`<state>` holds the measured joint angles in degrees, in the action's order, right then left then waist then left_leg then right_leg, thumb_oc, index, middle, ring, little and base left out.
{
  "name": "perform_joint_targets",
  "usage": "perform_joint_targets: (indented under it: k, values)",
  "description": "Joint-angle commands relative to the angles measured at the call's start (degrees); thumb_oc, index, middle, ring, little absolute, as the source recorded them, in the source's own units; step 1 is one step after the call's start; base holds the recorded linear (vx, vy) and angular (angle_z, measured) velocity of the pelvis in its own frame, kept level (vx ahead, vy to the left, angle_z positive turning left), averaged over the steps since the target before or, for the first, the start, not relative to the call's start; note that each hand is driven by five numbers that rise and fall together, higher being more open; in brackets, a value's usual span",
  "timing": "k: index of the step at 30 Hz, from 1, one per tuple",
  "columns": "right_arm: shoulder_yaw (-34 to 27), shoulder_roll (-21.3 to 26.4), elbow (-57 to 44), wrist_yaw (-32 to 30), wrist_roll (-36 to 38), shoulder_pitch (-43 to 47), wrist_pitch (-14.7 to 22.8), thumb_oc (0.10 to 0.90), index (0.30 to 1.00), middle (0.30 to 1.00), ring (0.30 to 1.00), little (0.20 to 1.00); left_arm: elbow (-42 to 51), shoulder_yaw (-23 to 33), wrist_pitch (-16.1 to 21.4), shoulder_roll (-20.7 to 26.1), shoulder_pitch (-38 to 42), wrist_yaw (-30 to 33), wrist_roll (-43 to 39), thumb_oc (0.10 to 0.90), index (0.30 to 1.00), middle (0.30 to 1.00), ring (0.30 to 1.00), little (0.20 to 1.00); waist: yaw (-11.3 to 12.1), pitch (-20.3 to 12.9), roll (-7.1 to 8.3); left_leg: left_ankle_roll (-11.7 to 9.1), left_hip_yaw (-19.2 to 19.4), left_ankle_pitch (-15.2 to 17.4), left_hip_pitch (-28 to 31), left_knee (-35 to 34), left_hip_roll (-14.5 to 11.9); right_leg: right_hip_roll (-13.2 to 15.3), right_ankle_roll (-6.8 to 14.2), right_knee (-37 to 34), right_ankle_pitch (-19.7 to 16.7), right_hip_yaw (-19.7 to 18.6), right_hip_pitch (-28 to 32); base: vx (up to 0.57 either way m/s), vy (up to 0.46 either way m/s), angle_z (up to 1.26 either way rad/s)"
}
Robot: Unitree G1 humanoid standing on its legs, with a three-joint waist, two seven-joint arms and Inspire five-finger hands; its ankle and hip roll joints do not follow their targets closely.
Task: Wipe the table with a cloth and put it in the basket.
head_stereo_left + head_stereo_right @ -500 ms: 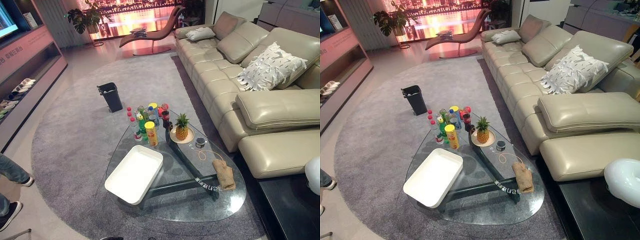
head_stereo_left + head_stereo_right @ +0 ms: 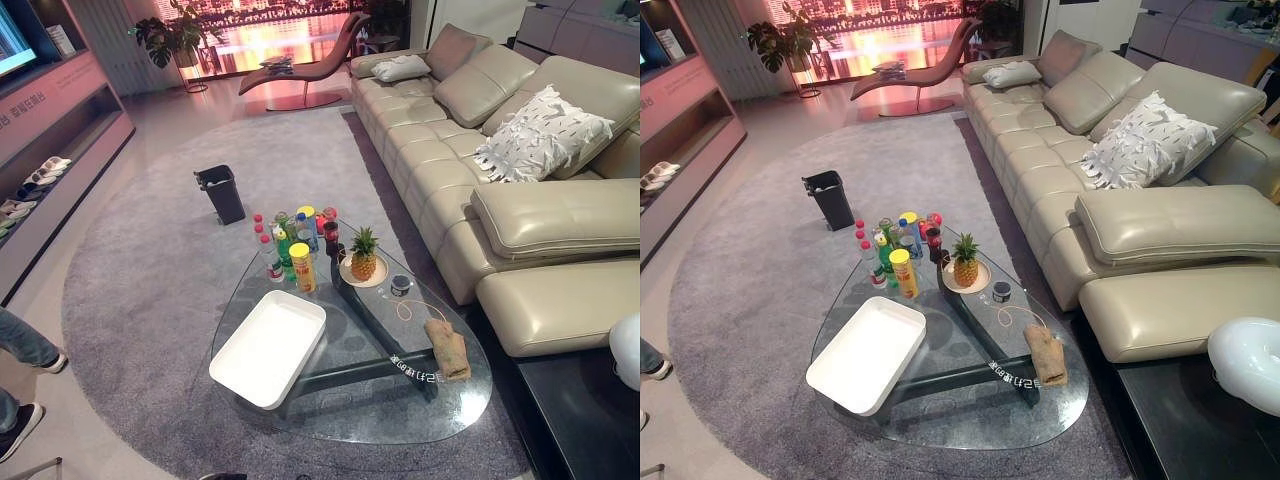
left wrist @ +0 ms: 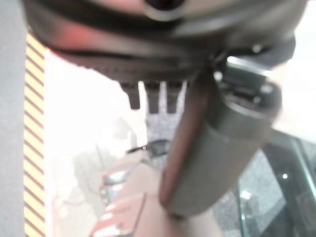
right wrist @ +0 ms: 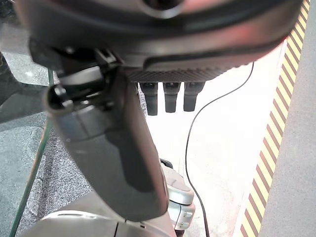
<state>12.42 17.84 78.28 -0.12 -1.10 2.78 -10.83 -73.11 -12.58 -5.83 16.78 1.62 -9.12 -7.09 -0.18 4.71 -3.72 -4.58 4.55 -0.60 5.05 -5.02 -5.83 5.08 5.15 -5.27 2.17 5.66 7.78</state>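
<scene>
A tan cloth point(image 2: 447, 348) lies crumpled on the right side of the glass table point(image 2: 370, 410), near the sofa. The white tray-like basket point(image 2: 268, 345) sits empty on the table's left side, well apart from the cloth. In the left wrist view my left hand point(image 3: 212, 148) hangs away from the table with straight fingers and holds nothing. My right hand point(image 4: 108, 148) in the right wrist view is likewise open and empty, its fingers point(image 4: 170, 96) pointing down at the floor beside the table's edge.
Several bottles and cans point(image 2: 290, 245) cluster at the table's far end beside a pineapple on a plate point(image 2: 364, 253) and a small jar point(image 2: 400, 284). A black bin point(image 2: 221, 192) stands on the grey rug. The beige sofa point(image 2: 520, 200) runs along the right. A person's legs point(image 2: 20, 350) show at the left.
</scene>
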Motion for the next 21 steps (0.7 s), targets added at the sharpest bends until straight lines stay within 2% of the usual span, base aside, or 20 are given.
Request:
perform_joint_targets:
  k: [1,9,15,17,19,21]
  values:
    - [1.22,0.51,3.24,-0.63,-1.44,4.30,-0.88,0.800,0.900,0.900,0.900,0.900,-3.47,-0.32,-0.34,-0.59,3.45,0.69,0.99,0.800,0.900,0.900,0.900,0.900,0.32,1.93,2.71,0.18,-0.48,2.89,2.87,0.02,0.91,1.92,2.06,0.27,-1.93,0.53,-0.15,0.00,0.000,0.00]
    - [0.86,1.10,3.03,-0.65,-1.84,3.74,-0.93,0.800,0.900,0.900,0.900,0.900,-3.34,-0.02,-0.71,-0.21,2.57,1.33,0.06,0.800,0.900,0.900,0.900,0.900,0.55,2.98,2.84,0.26,-0.94,2.39,1.69,0.02,1.07,1.70,1.97,0.27,-2.25,0.47,-1.03,0.00,0.000,0.00]
    - [1.61,1.81,1.85,-0.87,-0.67,3.97,-1.53,0.800,0.900,0.900,0.900,0.900,-2.63,-0.57,-1.08,0.18,2.72,2.18,-1.94,0.800,0.900,0.900,0.900,0.900,0.57,5.39,2.67,0.35,-1.40,1.29,-2.04,0.02,1.34,1.64,1.97,0.27,-3.29,-0.10,-4.74,-0.04,0.011,-0.01]
    - [1.89,2.19,1.42,-1.09,-0.13,4.94,-1.62,0.800,0.900,0.900,0.900,0.900,-2.21,-1.00,-1.03,0.39,3.53,2.33,-3.44,0.800,0.900,0.900,0.900,0.900,0.47,6.71,2.50,0.43,-1.56,0.75,-3.91,0.02,1.43,1.61,1.87,0.27,-3.81,-0.40,-6.65,-0.17,0.014,-0.03]
    - [2.70,2.88,0.74,-1.84,1.43,8.19,-2.01,0.800,0.900,0.900,0.900,0.900,-1.43,-1.95,-1.11,0.46,6.70,3.19,-7.30,0.800,0.900,0.900,0.900,0.900,0.21,10.67,1.89,0.77,-2.33,-0.80,-8.82,0.02,1.91,1.10,1.35,0.27,-5.34,-1.12,-11.85,-0.29,0.026,-0.04]
    - [3.08,2.98,-0.02,-2.57,1.96,9.86,-2.47,0.800,0.900,0.900,0.900,0.900,-0.79,-1.82,-1.28,0.47,8.36,3.93,-9.07,0.800,0.900,0.900,0.900,0.900,0.19,12.86,1.66,0.88,-2.64,-1.68,-11.61,0.02,2.10,0.84,1.18,0.27,-6.10,-1.37,-14.78,-0.21,0.016,0.00]
